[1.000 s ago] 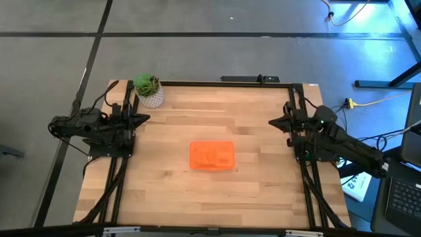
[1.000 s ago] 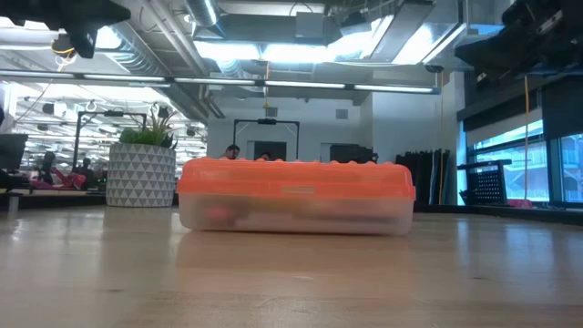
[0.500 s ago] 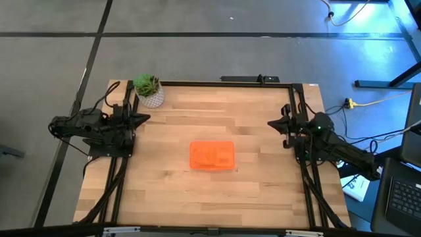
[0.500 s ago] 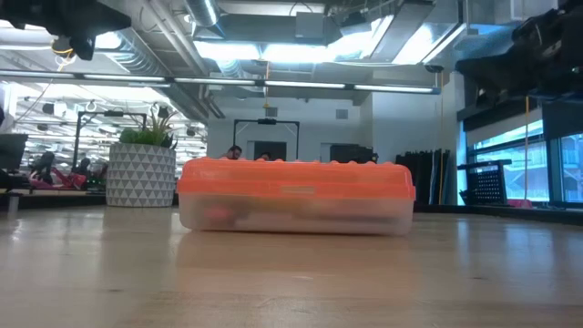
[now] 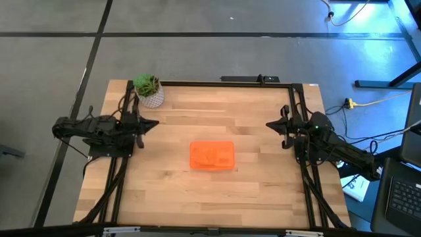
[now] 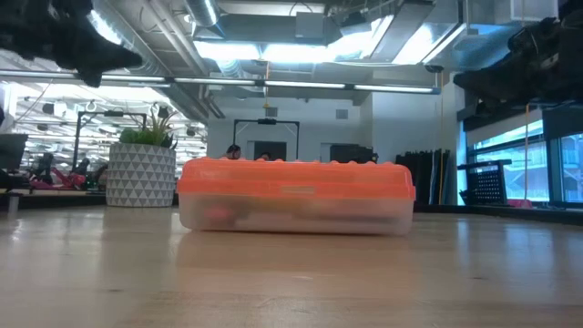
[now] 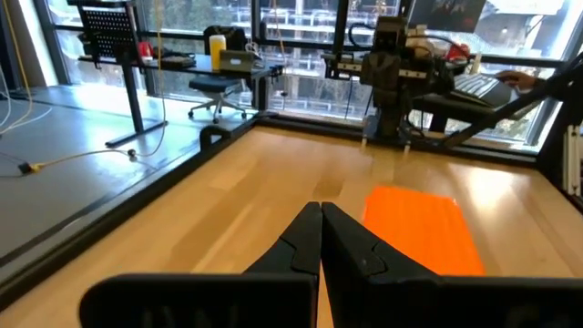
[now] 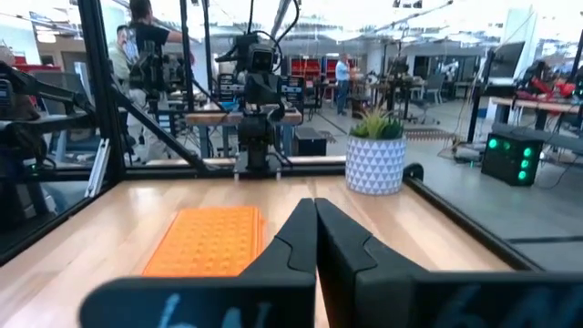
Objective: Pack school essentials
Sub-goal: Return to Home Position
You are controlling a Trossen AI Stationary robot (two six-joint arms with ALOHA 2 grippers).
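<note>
A clear box with an orange lid (image 5: pixel 212 155) lies flat on the middle of the table, also in the low view (image 6: pixel 296 195). Vague coloured shapes show through its wall; the stationery itself cannot be made out. My left gripper (image 5: pixel 156 123) is shut and hovers above the table's left side, well left of the box (image 7: pixel 421 228). My right gripper (image 5: pixel 268 124) is shut and hovers at the table's right side, right of the box (image 8: pixel 208 239). Neither touches anything.
A small potted green plant (image 5: pixel 149 90) in a white patterned pot stands at the far left corner. Black frame rails (image 5: pixel 223 83) run along the table's far, left and right sides. Bare wood (image 5: pixel 210 197) surrounds the box.
My left gripper has moved from the table's left edge toward the right, a little closer to the box. My right gripper has drifted slightly down. The box has not moved.
</note>
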